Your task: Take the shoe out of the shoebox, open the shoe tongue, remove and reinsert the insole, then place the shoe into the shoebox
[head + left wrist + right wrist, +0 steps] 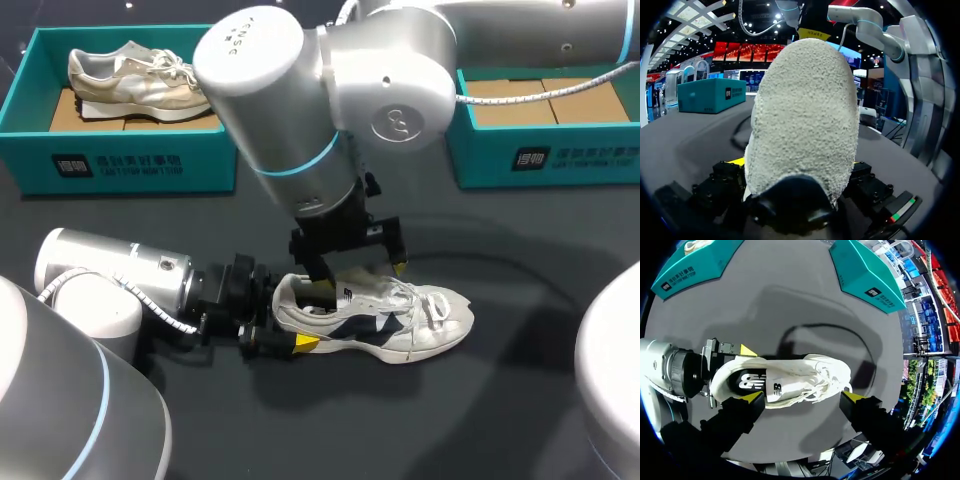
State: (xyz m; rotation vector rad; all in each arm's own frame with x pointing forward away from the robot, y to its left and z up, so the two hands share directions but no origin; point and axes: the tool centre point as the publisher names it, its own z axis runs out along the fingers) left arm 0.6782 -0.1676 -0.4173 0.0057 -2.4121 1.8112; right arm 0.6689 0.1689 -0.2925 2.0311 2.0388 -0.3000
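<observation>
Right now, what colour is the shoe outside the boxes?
It's a white low sneaker with dark side panels; the head view shows it best.

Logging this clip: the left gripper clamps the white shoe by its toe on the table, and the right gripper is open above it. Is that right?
Not quite. The left gripper clamps the white shoe by its heel, not its toe; the head view shows the toe pointing away from that gripper. The rest holds: the shoe lies on the table, and the right gripper is open above it.

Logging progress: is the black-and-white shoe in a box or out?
Out: the shoe stands sole-down on the bare table.
</observation>
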